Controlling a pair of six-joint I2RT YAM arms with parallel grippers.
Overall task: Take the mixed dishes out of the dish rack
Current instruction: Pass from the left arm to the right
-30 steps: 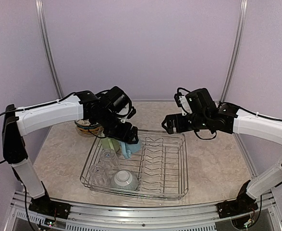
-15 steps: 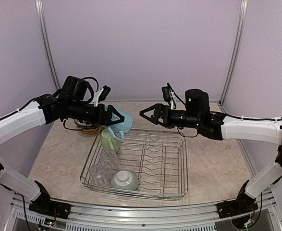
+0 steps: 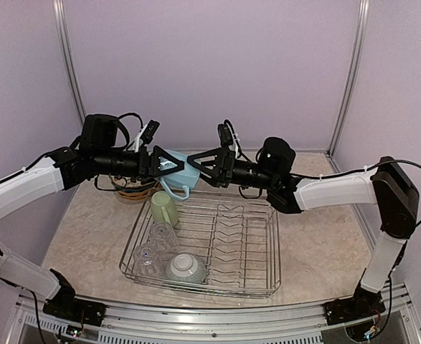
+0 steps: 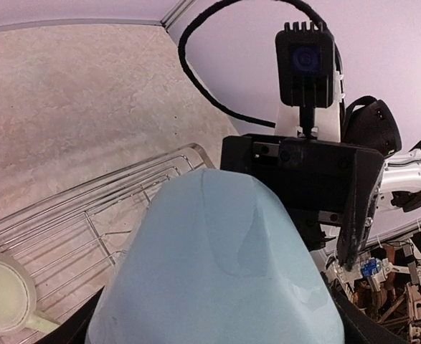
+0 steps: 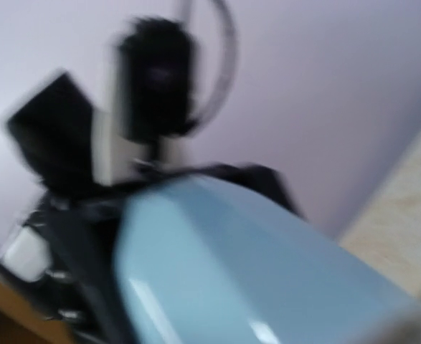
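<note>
While one blue mug [image 3: 178,174] hangs, two glasses [image 3: 162,233], one bowl [image 3: 186,268]

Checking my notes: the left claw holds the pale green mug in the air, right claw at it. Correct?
No. In the top external view the left claw holds the light blue mug; the pale green mug sits in the dish rack.

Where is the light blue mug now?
Top view: the light blue mug hangs between the left tool and the right tool, above the dish rack's far left corner.
</note>
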